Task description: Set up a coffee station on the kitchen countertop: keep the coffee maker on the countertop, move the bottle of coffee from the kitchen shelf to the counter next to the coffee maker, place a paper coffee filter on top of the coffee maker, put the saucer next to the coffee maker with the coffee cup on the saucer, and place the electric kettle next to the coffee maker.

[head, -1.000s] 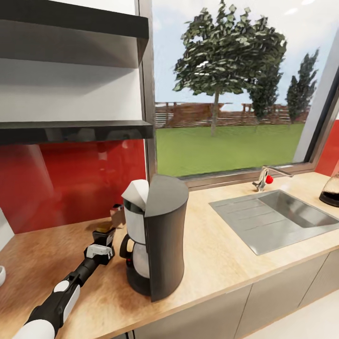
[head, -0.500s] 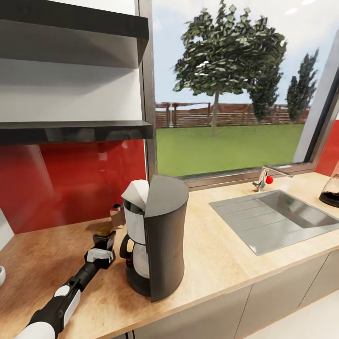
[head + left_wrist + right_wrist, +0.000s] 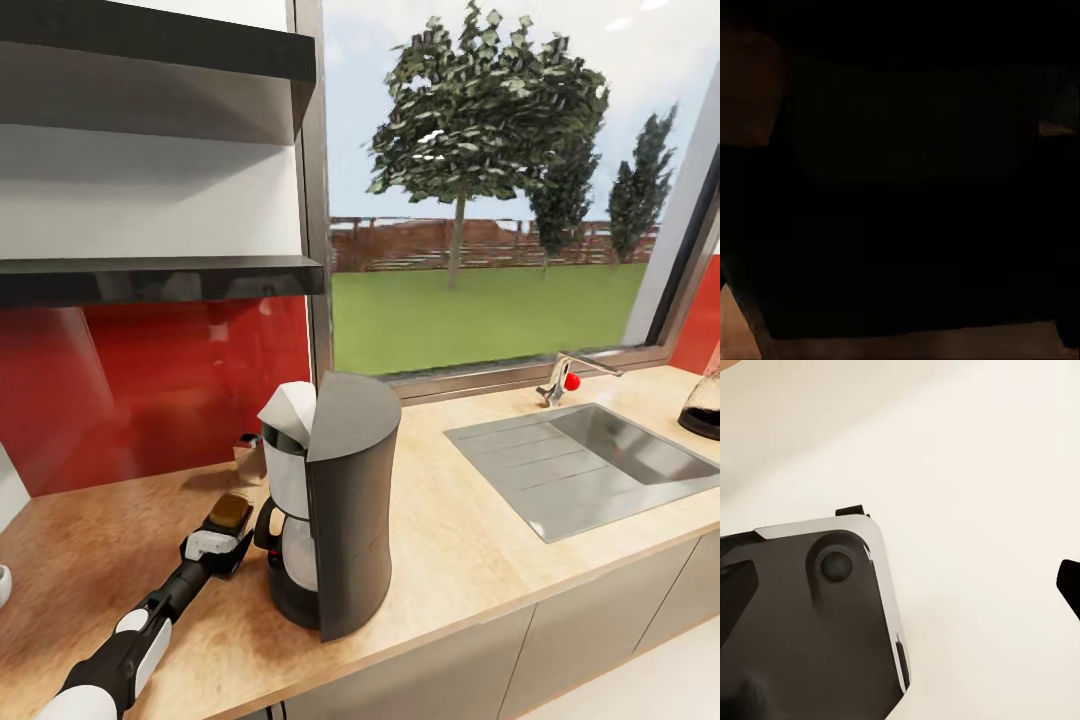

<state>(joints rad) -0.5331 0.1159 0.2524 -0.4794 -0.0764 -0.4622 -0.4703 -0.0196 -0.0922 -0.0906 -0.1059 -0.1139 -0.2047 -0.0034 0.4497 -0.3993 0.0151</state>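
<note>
The tall black cylindrical coffee maker [image 3: 335, 505], with its light grey upper front and small glass carafe, stands upright on the long light wood-grain kitchen countertop [image 3: 480, 560]. A white paper filter [image 3: 290, 408] sits on its top. Just beside the coffee maker, on its carafe side, the left gripper [image 3: 226, 522] holds the small dark bottle of coffee [image 3: 231, 511], whose orange-tan cap faces up; the fingers are closed around it, low over the worktop. The left wrist view is nearly black. Whether the right gripper's fingers are open or closed cannot be told.
</note>
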